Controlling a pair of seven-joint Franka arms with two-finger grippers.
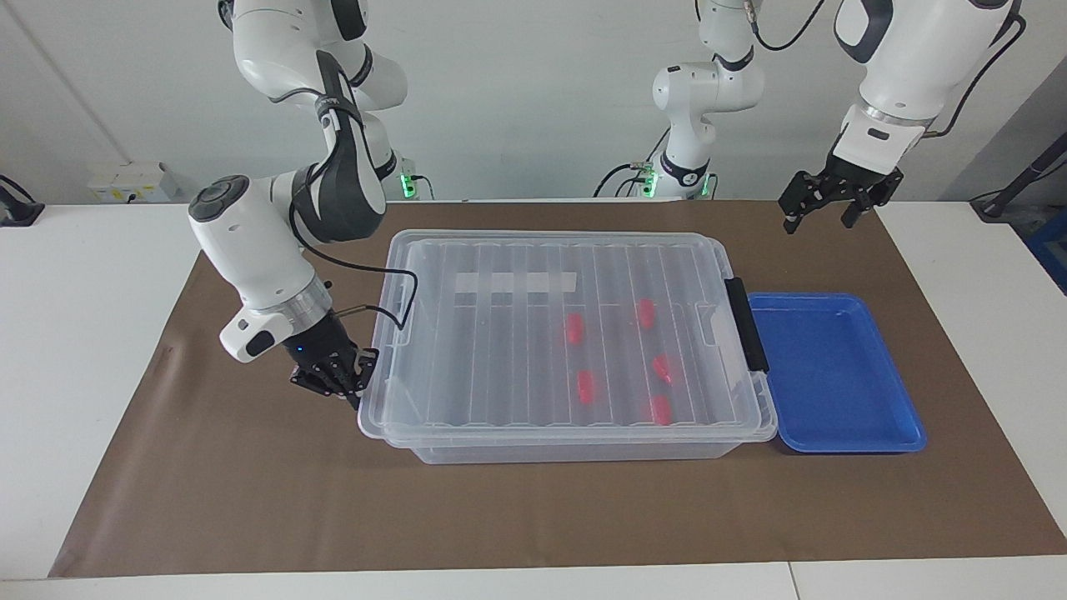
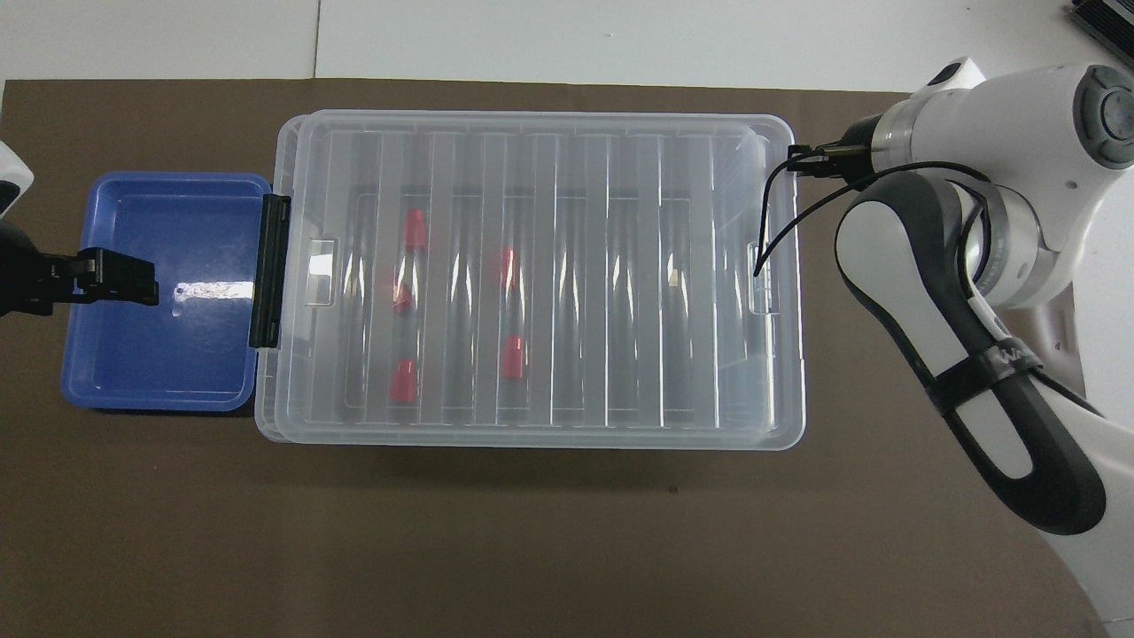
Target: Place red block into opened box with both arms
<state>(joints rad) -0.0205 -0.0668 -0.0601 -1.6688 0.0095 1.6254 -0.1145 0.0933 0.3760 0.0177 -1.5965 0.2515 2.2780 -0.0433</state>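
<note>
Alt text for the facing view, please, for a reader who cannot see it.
A clear box with its ribbed lid on holds five red blocks; the right gripper, shut, is at the lid's end. The left gripper, open, waits raised toward the other end of the table, where a blue tray lies beside the box.

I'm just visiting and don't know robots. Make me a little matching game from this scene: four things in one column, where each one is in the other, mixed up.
Things:
1. red blocks
2. blue tray
3. right gripper
4. left gripper

Places:
A. raised above the brown mat, waiting
B. at the clear lid's edge, at the right arm's end of the box
C. inside the box, under the lid
D. beside the box's black handle

Pairs: 1-C, 2-D, 3-B, 4-A
</note>
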